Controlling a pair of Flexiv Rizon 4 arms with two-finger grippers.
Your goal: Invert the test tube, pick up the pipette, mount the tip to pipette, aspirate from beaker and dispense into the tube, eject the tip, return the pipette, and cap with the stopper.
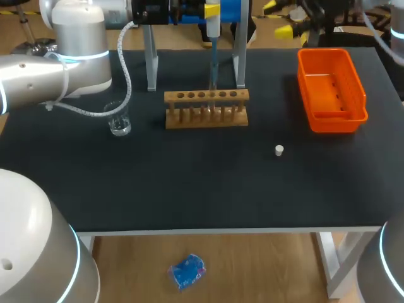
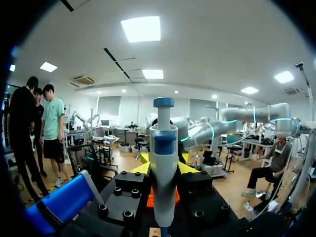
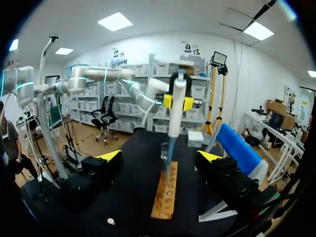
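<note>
**A:** Left jaws?

**B:** Clamped on the pipette (image 2: 163, 163), with a yellow pad (image 3: 167, 101) on either side of the white body. It is held upright over the far part of the tabletop (image 1: 189, 183).

**A:** Tip fitted?

**B:** Yes. The blue tip (image 1: 213, 66) points straight down, its end at the holes near the middle of the wooden rack (image 1: 206, 108). I cannot make out the test tube itself.

**A:** Right jaws?

**B:** Apart, with nothing held. In the right wrist view the rack lies end-on ahead of them, with the pipette standing over it.

**A:** The other items?

**B:** The beaker (image 1: 118, 120) stands on the tabletop to the left of the rack, apart from it and under the left arm's (image 1: 38, 76) coiled cable. The white stopper (image 1: 279, 150) lies alone, nearer the front and to the right of the rack, touching nothing. The orange basket (image 1: 331, 91) is at the far right, well apart from the rack.
</note>
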